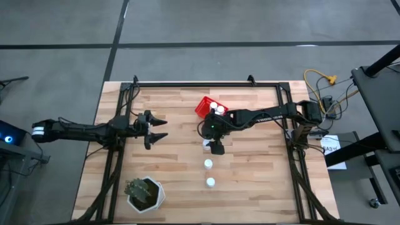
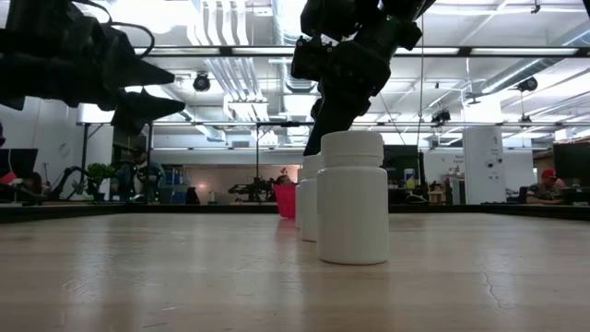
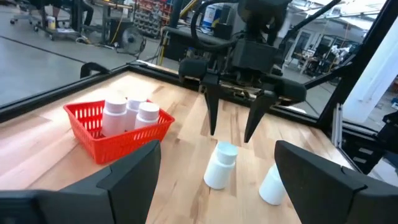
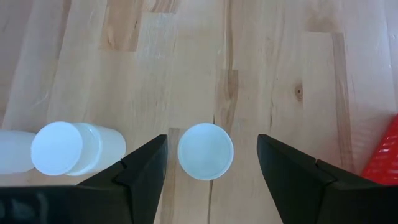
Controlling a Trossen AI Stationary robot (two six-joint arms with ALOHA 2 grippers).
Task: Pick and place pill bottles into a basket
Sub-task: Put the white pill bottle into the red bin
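Wooden table (image 1: 175,187): right gripper (image 4: 211,163) hangs open, empty, over an upright pill bottle (image 4: 206,151) near the red basket (image 3: 118,130); a finger might clip the cap, possibly toppling it.

Upright white pill bottles (image 1: 209,164) beside red basket (image 1: 204,106).

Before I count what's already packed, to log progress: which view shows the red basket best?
The left wrist view: the red basket sits whole and unblocked, three pill bottles standing inside. The high view shows it small, partly hidden by the right arm. The low view catches only a red sliver behind bottles. The right wrist view shows just an edge.
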